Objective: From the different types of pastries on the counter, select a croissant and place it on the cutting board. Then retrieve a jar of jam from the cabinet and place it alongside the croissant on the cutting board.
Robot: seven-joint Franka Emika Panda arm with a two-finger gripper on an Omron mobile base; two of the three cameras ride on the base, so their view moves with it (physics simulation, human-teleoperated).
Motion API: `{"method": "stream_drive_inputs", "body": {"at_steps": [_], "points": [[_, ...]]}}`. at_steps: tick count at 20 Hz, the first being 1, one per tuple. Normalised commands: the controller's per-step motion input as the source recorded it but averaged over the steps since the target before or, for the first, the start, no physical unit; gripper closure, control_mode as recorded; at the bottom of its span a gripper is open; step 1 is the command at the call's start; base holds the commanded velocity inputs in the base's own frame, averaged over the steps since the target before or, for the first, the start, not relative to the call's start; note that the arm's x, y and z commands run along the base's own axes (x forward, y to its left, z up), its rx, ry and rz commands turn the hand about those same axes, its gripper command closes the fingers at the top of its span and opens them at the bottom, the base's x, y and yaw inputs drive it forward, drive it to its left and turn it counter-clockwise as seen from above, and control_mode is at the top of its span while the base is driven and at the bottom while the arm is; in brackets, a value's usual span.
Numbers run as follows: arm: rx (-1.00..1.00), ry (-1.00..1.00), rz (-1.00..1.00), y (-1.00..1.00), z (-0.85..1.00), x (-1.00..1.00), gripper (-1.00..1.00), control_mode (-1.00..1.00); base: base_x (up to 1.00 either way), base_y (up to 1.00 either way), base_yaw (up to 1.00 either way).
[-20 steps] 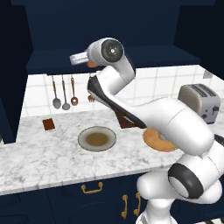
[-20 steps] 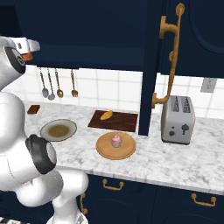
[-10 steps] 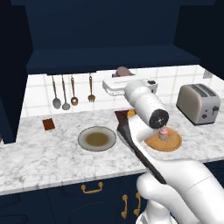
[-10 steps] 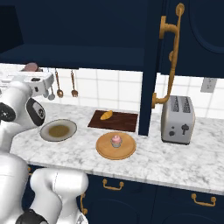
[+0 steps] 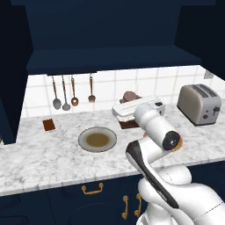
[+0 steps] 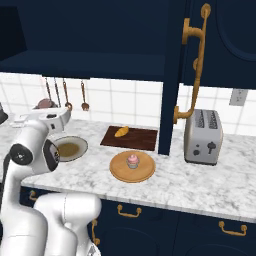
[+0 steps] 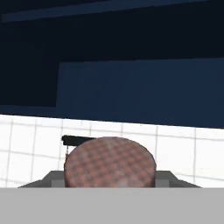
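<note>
The jaws are clenching the jar of jam [image 7: 110, 162], whose round reddish-brown top is sitting right in front of the hand camera. In the left base view the jar [image 5: 130, 96] is riding just above the white hand, and in the right base view it [image 6: 44, 104] is poking up at the far side of the hand. The grip looks sensible for carrying: the jar seems to be pinched around its body and kept roughly upright so it can be stood down as it is.

The croissant [image 6: 121, 131] is already lying on the cutting board [image 6: 142, 139], well to the right of the jaws and lower, with bare board beside it where the jar would probably go. In my judgement the jar is being brought toward that spot.

The marbled desk [image 6: 195, 182] is carrying a round dish [image 6: 70, 148] just below the jaws, a wooden plate [image 6: 120, 170] with the pink cupcake [image 6: 132, 161] farther right, and a toaster [image 6: 202, 136] beyond. A small brown square [image 5: 48, 125] is lying far to the left. Utensils [image 5: 65, 92] are hanging on the tiled wall under the navy cabinet [image 5: 105, 30].
</note>
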Motion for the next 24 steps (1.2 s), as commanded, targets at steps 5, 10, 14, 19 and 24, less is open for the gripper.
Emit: {"method": "stream_drive_inputs", "body": {"at_steps": [5,10,14,19,24], "points": [[-0.17,0.25,-0.11,-0.14,-0.57,-0.14,1.00,-1.00,0.00,0.00,0.00],[0.00,0.00,-0.36,-0.07,-0.28,0.05,1.00,-1.00,0.00,0.00,0.00],[0.00,0.00,-0.30,-0.12,-0.15,0.12,1.00,-1.00,0.00,0.00,0.00],[0.02,0.08,-0.10,-0.41,-0.19,0.02,1.00,-1.00,0.00,0.00,0.00],[0.09,0.10,-0.35,-0.86,-0.49,0.27,1.00,-1.00,0.00,0.00,0.00]]}}
